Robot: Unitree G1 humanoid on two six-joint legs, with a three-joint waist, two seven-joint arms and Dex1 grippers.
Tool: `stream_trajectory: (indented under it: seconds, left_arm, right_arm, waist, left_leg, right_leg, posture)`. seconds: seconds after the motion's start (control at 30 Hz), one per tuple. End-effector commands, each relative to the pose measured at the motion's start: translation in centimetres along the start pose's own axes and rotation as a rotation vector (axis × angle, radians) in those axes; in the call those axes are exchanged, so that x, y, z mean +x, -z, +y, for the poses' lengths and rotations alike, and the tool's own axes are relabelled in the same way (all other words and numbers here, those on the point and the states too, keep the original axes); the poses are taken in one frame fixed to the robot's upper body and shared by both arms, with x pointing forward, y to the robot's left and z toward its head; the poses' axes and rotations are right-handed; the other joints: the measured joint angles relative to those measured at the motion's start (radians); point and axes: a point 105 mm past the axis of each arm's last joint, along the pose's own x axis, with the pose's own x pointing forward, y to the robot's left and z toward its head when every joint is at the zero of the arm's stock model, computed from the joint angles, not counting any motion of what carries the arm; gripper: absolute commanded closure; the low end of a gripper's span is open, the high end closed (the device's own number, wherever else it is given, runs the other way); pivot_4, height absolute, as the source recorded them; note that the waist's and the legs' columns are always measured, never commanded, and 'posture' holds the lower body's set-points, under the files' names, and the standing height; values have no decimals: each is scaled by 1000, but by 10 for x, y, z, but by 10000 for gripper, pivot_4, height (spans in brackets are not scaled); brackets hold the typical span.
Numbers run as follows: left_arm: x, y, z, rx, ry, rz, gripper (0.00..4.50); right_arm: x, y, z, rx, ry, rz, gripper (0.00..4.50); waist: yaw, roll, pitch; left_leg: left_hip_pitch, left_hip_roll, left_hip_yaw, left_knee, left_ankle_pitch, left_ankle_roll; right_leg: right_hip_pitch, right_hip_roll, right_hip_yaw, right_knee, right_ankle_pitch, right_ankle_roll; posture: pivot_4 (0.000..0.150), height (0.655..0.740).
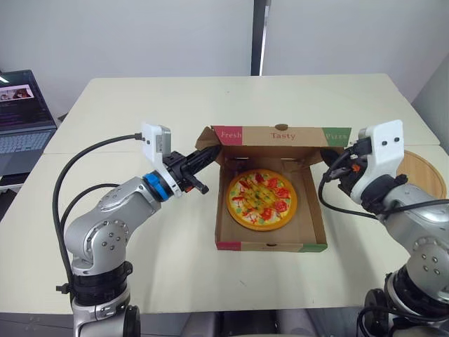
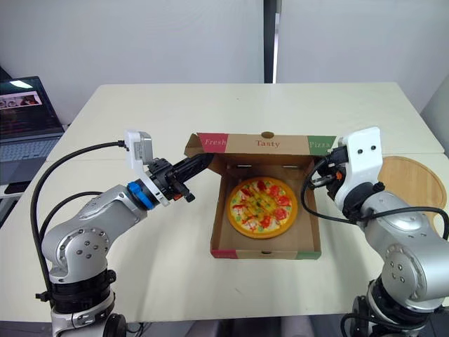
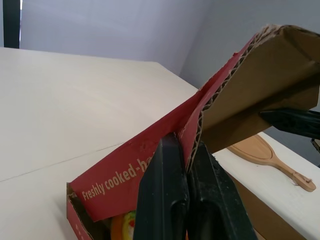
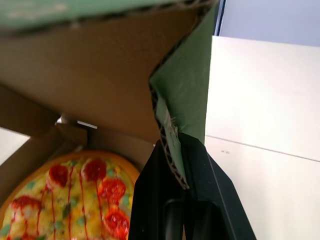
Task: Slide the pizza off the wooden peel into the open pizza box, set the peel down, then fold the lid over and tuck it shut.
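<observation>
Head view: the pizza lies flat inside the pizza box mid-counter. The lid stands half raised at the box's 12 o'clock edge, and the peel rests on the counter at 3 o'clock.

Left wrist: the left end effector pinches the lid's red side flap.

Right wrist: the right end effector pinches its green flap.

I find the half-raised lid barring the pizza box from behind. The left claw and right claw each pinch one end of it, closing off both sides. Access to the pizza is from above and the front. The peel occupies the worktop at right. Bare worktop lies beyond the lid and left of the box.
</observation>
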Motion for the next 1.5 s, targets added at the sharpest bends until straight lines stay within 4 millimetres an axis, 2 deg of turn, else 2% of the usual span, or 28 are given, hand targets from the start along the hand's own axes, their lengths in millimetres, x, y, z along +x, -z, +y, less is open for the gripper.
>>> stream_trajectory:
  seconds: [0.03,0.23,0.37,0.67,0.77,0.97,1.03,1.17,1.2,1.3,1.4,1.5]
  left_arm:
    - [4,6,-27,-6,120,21,45000]
    - [-1,13,-34,-22,135,35,45000]
    - [-5,21,-32,-24,105,43,45000]
    - [-8,29,-32,-5,82,46,45000]
    - [-8,29,-30,7,74,45,45000]
    - [-6,28,-29,30,76,40,45000]
    - [-6,28,-29,35,77,39,45000]
    - [-6,29,-29,42,78,38,45000]
    - [-6,30,-29,43,77,39,45000]
    - [-6,30,-28,47,77,41,45000]
    - [-6,31,-28,50,77,42,45000]
    - [-6,32,-27,55,79,45,45000]
  right_arm:
    - [-6,0,26,-71,-142,-15,44635]
    - [-11,12,23,-95,-125,4,44635]
    - [-13,20,24,-89,-99,-20,44635]
    - [-18,27,14,-50,-38,-81,44635]
    - [-26,29,6,-41,-61,-75,38520]
    - [-51,47,-13,-99,-163,82,17602]
    - [-61,49,-28,-136,-165,134,10603]
    - [-73,29,-71,-180,-74,120,10603]
    - [-73,19,-81,-195,-48,94,12633]
    - [-67,-7,-92,-226,-48,30,19710]
    - [-55,-36,-99,-263,-50,-43,30580]
    - [-39,-57,-92,-313,-113,-77,40919]
  waist:
    - [1,0,0]
    - [3,-2,-2]
    - [4,-2,-3]
    - [8,-2,-4]
    - [15,-2,-4]
    - [32,-3,-3]
    - [32,-3,-3]
    - [32,-4,-3]
    - [32,-4,-3]
    - [32,-4,-3]
    - [31,-4,-3]
    - [30,-4,-3]
  left_leg:
    - [0,0,0,0,0,0]
    - [1,0,0,0,0,0]
    - [3,0,0,-1,0,0]
    - [4,0,0,-1,0,0]
    - [4,0,0,-1,0,0]
    - [6,0,0,-1,0,0]
    - [11,0,0,-2,-1,1]
    - [18,0,1,-3,-3,5]
    - [19,0,0,-3,-3,5]
    - [19,1,1,-3,-1,3]
    - [19,2,1,-3,-1,2]
    - [19,1,1,-3,-1,2]
  right_leg:
    - [0,0,0,0,0,0]
    - [2,0,0,-1,0,0]
    - [3,0,0,-1,0,0]
    - [5,0,0,-2,0,0]
    - [5,0,0,-2,0,0]
    - [9,0,-1,-4,0,0]
    - [14,0,0,-6,0,1]
    - [23,1,0,-8,0,1]
    - [23,1,-1,-8,-1,1]
    - [23,1,0,-7,-1,1]
    - [23,2,-1,-8,-1,1]
    - [23,1,0,-8,0,1]
  posture:
    - [1500,7400]
    - [1500,7400]
    - [1500,7400]
    - [1500,7400]
    - [1500,7400]
    - [1500,7400]
    - [1500,7400]
    - [1500,7400]
    - [1500,7400]
    - [1500,7400]
    - [1500,7400]
    - [1500,7400]
